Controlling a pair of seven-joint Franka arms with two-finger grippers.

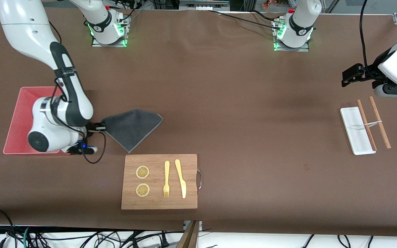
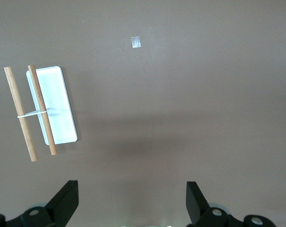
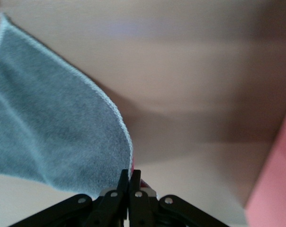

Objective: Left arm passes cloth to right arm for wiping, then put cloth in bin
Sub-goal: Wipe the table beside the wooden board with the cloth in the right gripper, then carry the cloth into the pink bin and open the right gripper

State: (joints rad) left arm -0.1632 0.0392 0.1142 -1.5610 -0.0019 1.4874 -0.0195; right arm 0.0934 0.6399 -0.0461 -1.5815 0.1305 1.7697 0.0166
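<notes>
**Right pincer grips cloth corner beside the bin; left pincer waits, spread wide**

The right pincer (image 3: 129,182) is clenched on one corner of the cloth (image 1: 132,128), just beside the bin (image 1: 21,113). From that held corner the cloth spreads dark grey face up toward the left arm's end of the bench (image 1: 240,103); a sliver of its pinkish-red face shows at the fingertips in the right wrist view. In the front view the right arm's wrist covers part of the pincer and much of the bin's interior, so the grip is plain only from the wrist camera, where just one pink wall of the bin is visible at the picture's edge.

The left pincer (image 2: 132,201) waits released and holding nothing, above bare bench near the white tray (image 1: 356,130) and the two wooden sticks (image 1: 373,123) lying along its side. Its arm is cut off by the front view's edge.

A wooden board (image 1: 159,181) with two lemon slices (image 1: 142,181), a fork (image 1: 166,179) and a knife (image 1: 181,178) lies nearer the front camera than the cloth.
</notes>
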